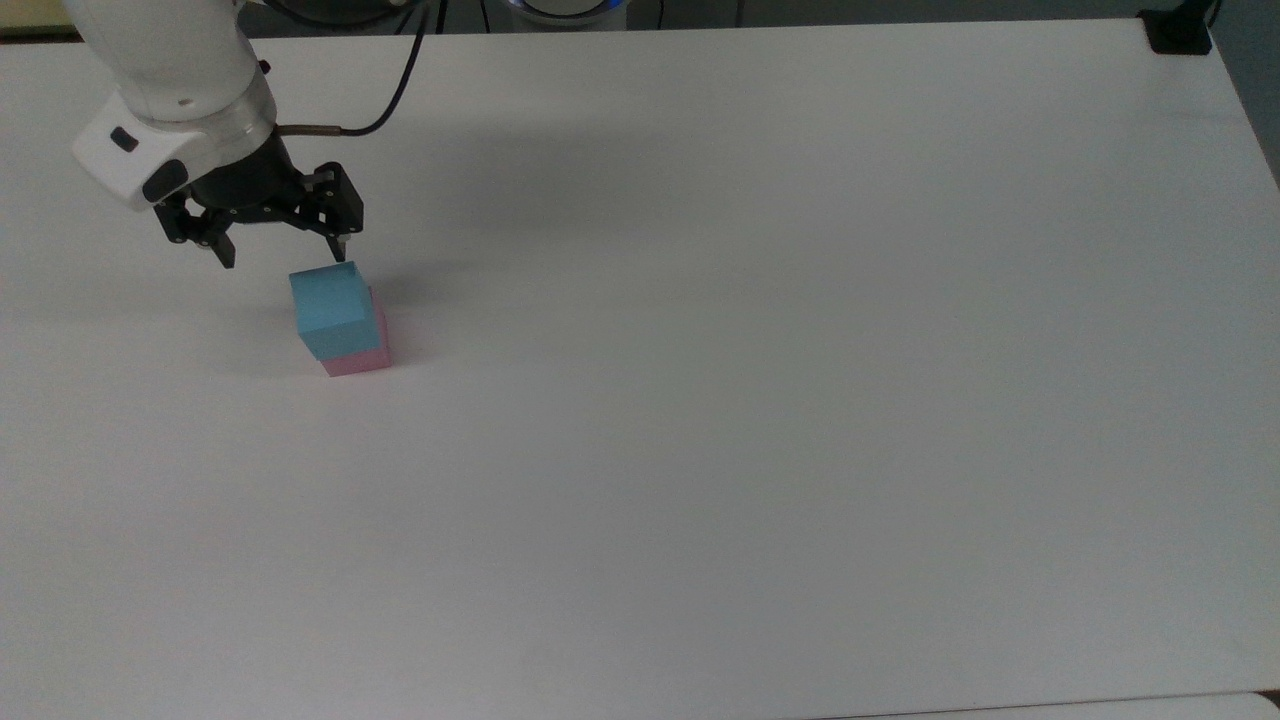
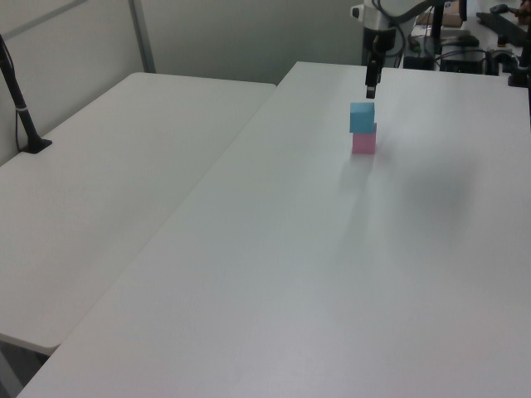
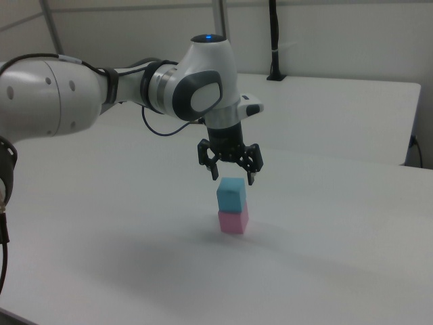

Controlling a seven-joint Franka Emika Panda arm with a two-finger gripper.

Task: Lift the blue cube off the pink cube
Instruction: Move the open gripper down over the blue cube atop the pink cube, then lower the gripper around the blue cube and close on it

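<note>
While gripper (image 3: 233,177) gapes, blue cube (image 3: 231,196) tops pink cube (image 3: 233,221).

White table (image 1: 800,400), black post (image 2: 18,99)

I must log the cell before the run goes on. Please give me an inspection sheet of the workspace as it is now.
Surface: white table, bare apart from the stack.
Job's things: blue cube sits on pink cube, slightly offset; stack not yet undone.
Clutter: nothing seen.
Claw: claw open, just above the blue cube, not touching it.
Cables: black cable runs from the arm's wrist toward the table's far edge.
Surroundings: second white table alongside; black post on it.
</note>
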